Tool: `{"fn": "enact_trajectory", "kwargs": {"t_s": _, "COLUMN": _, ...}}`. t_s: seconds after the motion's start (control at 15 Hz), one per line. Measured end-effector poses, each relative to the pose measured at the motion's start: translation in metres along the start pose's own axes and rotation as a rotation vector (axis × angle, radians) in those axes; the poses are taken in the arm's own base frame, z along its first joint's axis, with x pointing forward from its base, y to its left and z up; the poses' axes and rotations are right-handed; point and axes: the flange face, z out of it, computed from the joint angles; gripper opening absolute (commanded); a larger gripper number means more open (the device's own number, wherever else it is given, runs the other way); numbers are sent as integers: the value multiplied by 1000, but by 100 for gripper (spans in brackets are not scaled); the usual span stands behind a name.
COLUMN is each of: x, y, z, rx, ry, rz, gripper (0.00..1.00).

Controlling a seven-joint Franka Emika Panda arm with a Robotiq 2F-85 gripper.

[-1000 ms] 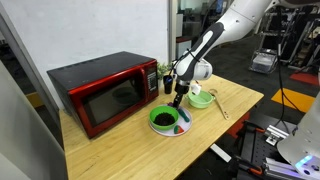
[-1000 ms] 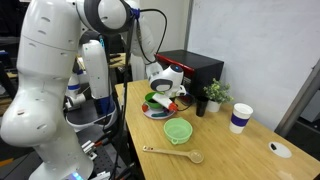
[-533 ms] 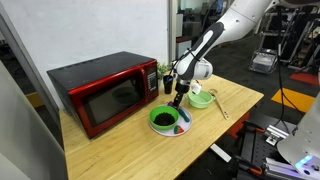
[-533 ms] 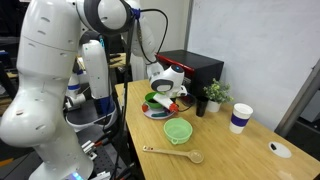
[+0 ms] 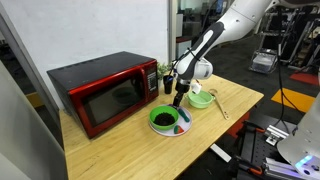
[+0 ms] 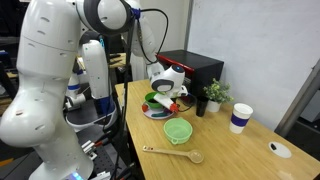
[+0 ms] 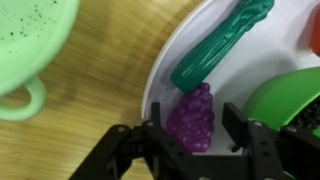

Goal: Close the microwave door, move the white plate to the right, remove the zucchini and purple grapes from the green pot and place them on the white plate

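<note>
Spread pincer straddles purple grapes; plate rim near

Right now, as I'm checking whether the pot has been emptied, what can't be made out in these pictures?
- Wrist view: the green pot is cut off by the top and left edges, so part of its inside is unseen.
- Both exterior views: the purple grapes are too small to pick out.
- Wrist view: a red item is cut by the right edge, unidentifiable.
</note>
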Motion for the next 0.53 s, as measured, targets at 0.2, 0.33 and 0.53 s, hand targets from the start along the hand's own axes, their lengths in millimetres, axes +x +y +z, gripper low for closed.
{"fn": "enact_trajectory", "kwargs": {"t_s": 0.2, "x": 4, "y": 1, "z": -3, "rx": -3, "ry": 9, "rz": -1, "gripper": 76}}
{"fn": "enact_trajectory", "kwargs": {"t_s": 0.33, "x": 8, "y": 3, "z": -7, "rx": -6, "ry": 20, "rz": -1, "gripper": 77}}
{"fn": "enact_trajectory", "kwargs": {"t_s": 0.53, "x": 15, "y": 8, "z": -17, "rx": -14, "ry": 43, "rz": 3, "gripper": 71}}
